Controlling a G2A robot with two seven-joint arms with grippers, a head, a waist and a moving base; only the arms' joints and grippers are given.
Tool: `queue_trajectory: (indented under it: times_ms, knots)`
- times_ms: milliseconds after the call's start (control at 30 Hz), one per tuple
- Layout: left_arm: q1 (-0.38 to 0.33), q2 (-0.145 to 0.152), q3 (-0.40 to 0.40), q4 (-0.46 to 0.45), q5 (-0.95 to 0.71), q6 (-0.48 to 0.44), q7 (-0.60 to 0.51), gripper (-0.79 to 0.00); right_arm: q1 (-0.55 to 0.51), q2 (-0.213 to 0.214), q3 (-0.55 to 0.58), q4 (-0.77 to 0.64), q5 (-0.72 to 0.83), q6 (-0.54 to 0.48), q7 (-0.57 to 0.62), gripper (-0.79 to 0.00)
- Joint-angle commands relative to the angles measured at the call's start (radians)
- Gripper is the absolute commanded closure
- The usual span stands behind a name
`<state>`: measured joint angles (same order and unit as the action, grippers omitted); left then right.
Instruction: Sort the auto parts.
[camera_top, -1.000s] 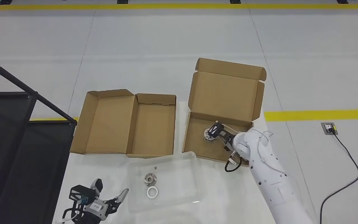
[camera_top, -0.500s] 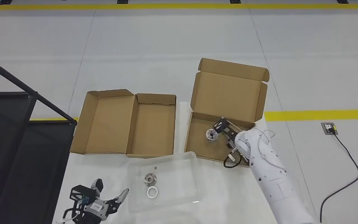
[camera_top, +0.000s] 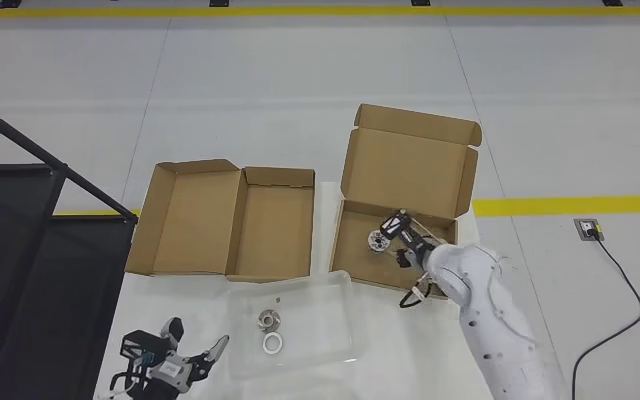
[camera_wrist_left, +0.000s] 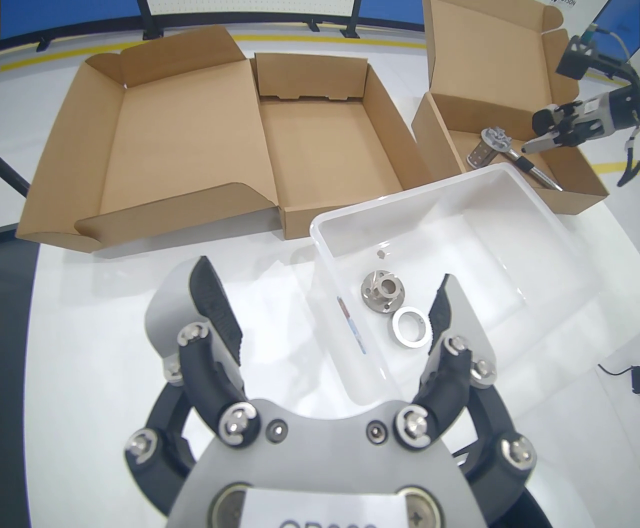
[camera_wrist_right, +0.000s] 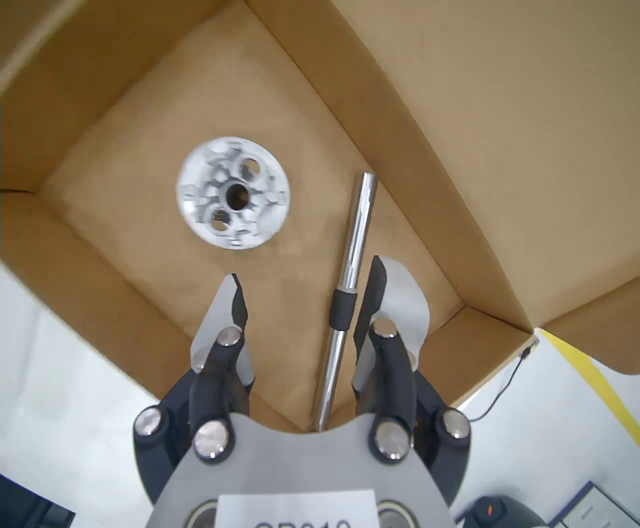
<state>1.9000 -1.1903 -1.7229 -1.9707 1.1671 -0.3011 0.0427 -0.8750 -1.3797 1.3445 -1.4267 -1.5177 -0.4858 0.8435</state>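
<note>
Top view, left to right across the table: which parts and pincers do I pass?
Left pincer → hub → disc → right pincer.

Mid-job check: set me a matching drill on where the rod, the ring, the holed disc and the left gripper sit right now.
Things:
1. metal rod
2. flat ring
3. holed disc
4. left gripper

Places:
A. in the clear bin, beside the flanged hub
B. open, over the table at the bin's edge
C. in the small cardboard box, under the open right gripper
D. in the small cardboard box, apart from the gripper

Pairs: 1-C, 2-A, 3-D, 4-B
</note>
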Motion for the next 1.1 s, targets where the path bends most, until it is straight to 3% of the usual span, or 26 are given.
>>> queue_trajectory:
  times_ms: [0, 100, 267, 333, 367, 433, 667, 1067]
  knots:
    - [0.003, 0.0, -0.008, 0.0, -0.014, -0.011, 0.0, -0.785, -0.085, 0.006, 0.013, -0.154, 0.016, -0.02, 0.003, -0.557]
    - [0.005, 0.002, -0.031, 0.004, -0.056, -0.043, -0.014, -0.785, -0.199, 0.015, 0.023, -0.335, 0.034, -0.048, 0.002, -0.591]
    - [0.005, 0.003, -0.062, 0.01, -0.103, -0.057, -0.008, -0.785, -0.293, 0.025, 0.002, -0.491, 0.081, -0.131, 0.008, -0.622]
    - [0.005, 0.004, -0.075, 0.012, -0.122, -0.064, -0.011, -0.785, -0.302, 0.026, -0.024, -0.517, 0.104, -0.163, 0.03, -0.73]
    - [0.004, 0.004, -0.081, 0.013, -0.131, -0.07, -0.014, -0.785, -0.301, 0.027, -0.047, -0.523, 0.114, -0.182, 0.055, -0.785]
    - [0.001, 0.005, -0.092, 0.019, -0.141, -0.078, -0.022, -0.785, -0.272, 0.023, -0.128, -0.508, 0.154, -0.226, 0.134, -0.785]
    - [-0.022, 0.008, -0.102, 0.052, -0.155, -0.088, -0.058, -0.785, -0.099, -0.01, -0.346, -0.386, 0.223, -0.168, 0.296, -0.785]
    - [-0.021, 0.01, -0.11, 0.054, -0.14, -0.107, -0.077, -0.785, -0.099, -0.01, -0.346, -0.386, 0.223, -0.168, 0.296, -0.785]
